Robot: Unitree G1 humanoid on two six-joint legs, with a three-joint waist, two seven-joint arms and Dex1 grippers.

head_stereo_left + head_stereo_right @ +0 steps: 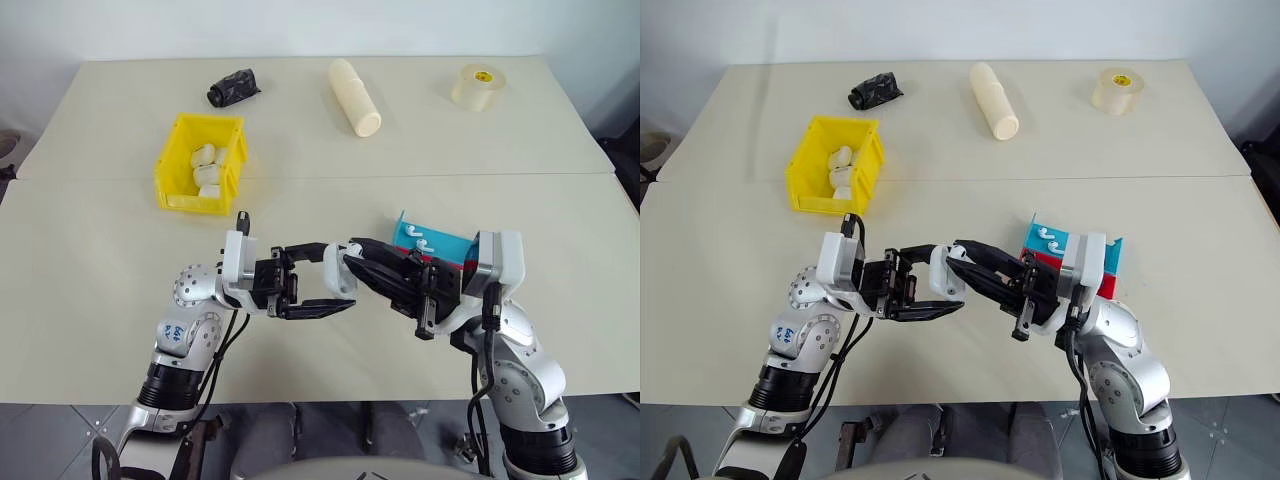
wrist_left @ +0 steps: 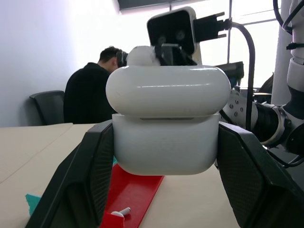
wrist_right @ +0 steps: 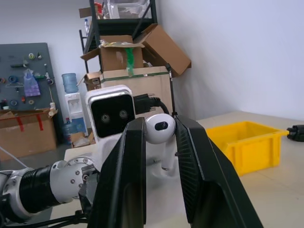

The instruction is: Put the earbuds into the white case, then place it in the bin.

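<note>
**Earbud met the case in mid-air, tip to tip**

The two hands faced each other above the near half of the worktop (image 1: 90, 240), fingertips almost touching. The left hand (image 1: 335, 290) was clamped on the white case (image 2: 166, 123), one finger on each side of its body, lid raised. The right hand (image 1: 355, 262) had pinched one of the earbuds (image 3: 159, 128) by its bulb between nearly closed fingers, with the stem hanging below.

The earbud sat just beside and slightly above the case, on the case's right. The stem seemed to run roughly downward, though how well it lined up with a socket could not be told. The right hand was the one placed to make the insertion, probably a short move leftward and down.

More earbuds (image 1: 420, 240) lay on the blue tray (image 1: 450, 245) behind the right hand. The bin (image 1: 200, 165) stood well apart, farther back on the left, nearer the left hand, already holding some white objects (image 1: 207, 168).
</note>
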